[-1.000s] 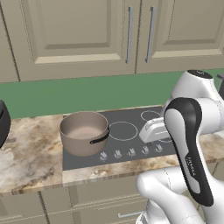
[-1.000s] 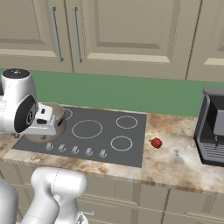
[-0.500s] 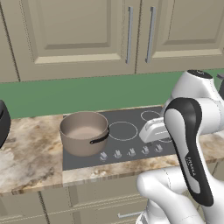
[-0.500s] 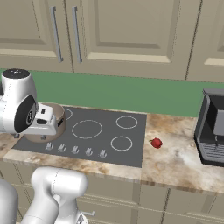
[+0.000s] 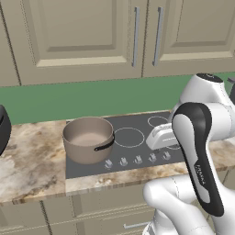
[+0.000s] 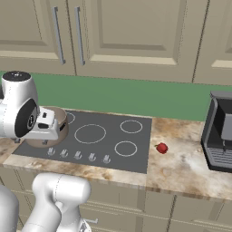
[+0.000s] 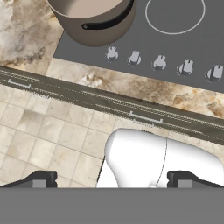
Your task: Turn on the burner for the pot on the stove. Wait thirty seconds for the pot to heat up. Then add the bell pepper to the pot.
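The taupe-brown pot with its curved black handle stands on the left front ring of the dark stove. Along the stove's front edge runs a row of silver knobs, and the pot sits just beyond the leftmost one. My gripper hangs above the counter's front edge, looking down. It is open, its fingertips far apart with nothing between them. The small red bell pepper lies on the marble counter just right of the stove.
A black appliance stands on the counter at the far right, past the pepper. Another dark object shows at the left edge. Cabinet doors hang above a green backsplash. Drawer fronts and a tiled floor lie below the counter edge.
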Motion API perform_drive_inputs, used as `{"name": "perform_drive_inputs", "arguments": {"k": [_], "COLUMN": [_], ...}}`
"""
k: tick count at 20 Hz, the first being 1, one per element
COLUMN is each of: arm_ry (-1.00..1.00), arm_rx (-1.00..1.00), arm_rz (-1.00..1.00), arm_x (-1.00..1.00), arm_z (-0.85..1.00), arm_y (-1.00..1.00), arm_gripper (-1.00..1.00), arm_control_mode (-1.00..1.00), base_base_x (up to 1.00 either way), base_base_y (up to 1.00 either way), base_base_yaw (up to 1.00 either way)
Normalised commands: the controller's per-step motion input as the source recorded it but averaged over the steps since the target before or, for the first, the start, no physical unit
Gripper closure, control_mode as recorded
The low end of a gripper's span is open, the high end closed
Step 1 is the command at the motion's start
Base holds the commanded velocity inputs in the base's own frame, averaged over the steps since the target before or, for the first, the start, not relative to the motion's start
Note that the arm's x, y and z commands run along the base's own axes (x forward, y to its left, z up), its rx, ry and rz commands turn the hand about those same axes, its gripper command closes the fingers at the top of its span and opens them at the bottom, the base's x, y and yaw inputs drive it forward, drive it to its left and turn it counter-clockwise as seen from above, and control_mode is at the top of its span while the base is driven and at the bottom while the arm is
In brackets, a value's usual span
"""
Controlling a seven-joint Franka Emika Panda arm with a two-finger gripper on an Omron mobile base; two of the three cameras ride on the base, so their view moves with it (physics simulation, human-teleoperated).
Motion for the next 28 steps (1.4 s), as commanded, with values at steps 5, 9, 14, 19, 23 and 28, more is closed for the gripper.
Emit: {"name": "perform_drive_inputs", "arguments": {"k": [5,9,14,19,23,28], "arm_ry": [0.00,0.00,0.00,0.00,0.00,0.00], "arm_rx": [0.00,0.00,0.00,0.00,0.00,0.00], "arm_rz": [0.00,0.00,0.00,0.00,0.00,0.00], "arm_x": [0.00,0.00,0.00,0.00,0.00,0.00], "arm_z": [0.00,0.00,0.00,0.00,0.00,0.00], "arm_y": [0.00,0.00,0.00,0.00,0.00,0.00], "arm_gripper": [-1.00,-1.00,-1.00,-1.00,-1.00,-1.00], "arm_control_mode": [-1.00,-1.00,-1.00,-1.00,-1.00,-1.00], "base_base_x": [0.00,0.00,0.00,0.00,0.00,0.00], "base_base_y": [0.00,0.00,0.00,0.00,0.00,0.00], "base_base_yaw": [0.00,0.00,0.00,0.00,0.00,0.00]}}
